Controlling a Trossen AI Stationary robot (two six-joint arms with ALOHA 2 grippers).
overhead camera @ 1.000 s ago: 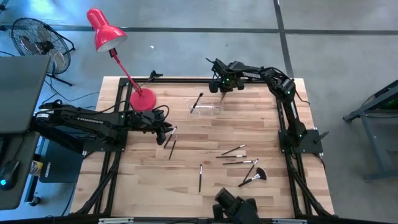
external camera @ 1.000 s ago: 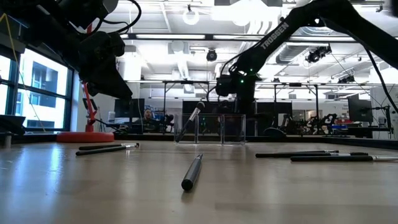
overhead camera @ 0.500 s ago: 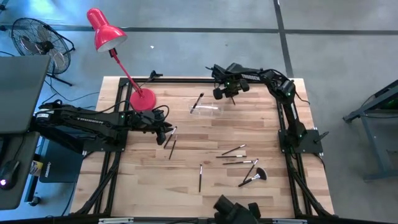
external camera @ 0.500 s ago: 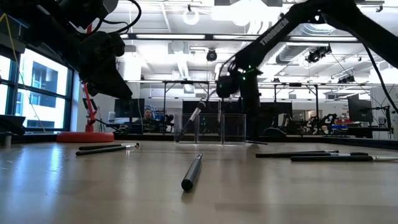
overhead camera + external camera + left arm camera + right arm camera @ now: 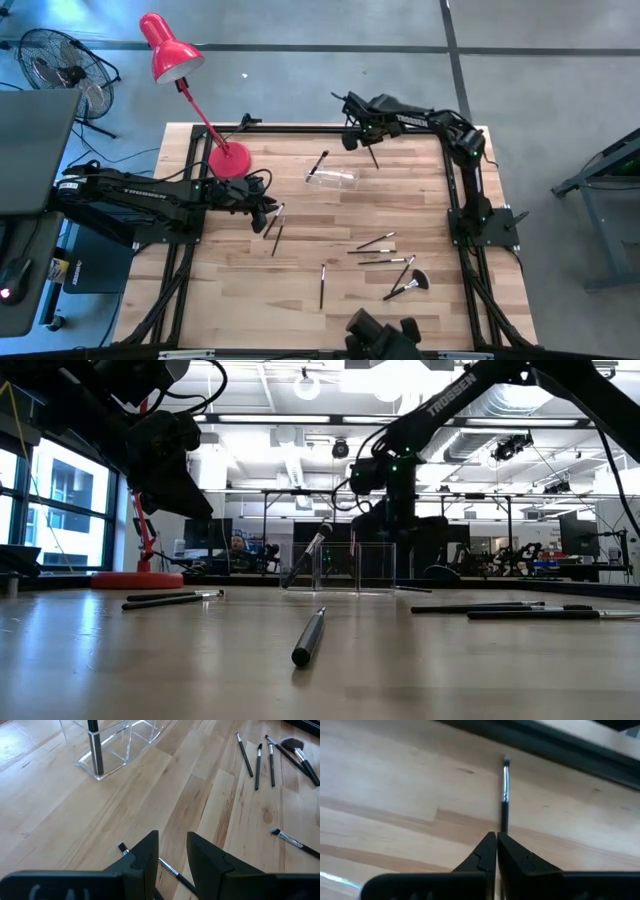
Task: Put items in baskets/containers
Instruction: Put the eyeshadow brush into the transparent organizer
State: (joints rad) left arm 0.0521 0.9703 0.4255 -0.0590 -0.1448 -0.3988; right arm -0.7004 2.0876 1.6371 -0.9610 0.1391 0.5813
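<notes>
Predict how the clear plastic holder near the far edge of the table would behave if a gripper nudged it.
The clear plastic holder looks thin-walled, so probably light and quick to slide on the smooth wooden table. It stands upright with one makeup brush leaning out, so a high push might tip it.

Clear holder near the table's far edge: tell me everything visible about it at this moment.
The clear holder is a small see-through plastic box with thin upright walls and inner dividers, nearly invisible against the wooden table. It stands upright on the boards toward the far side, right of the red lamp base. One dark-handled brush is in it, leaning with its upper end past the rim, away from the lamp. Neither gripper touches it.
</notes>
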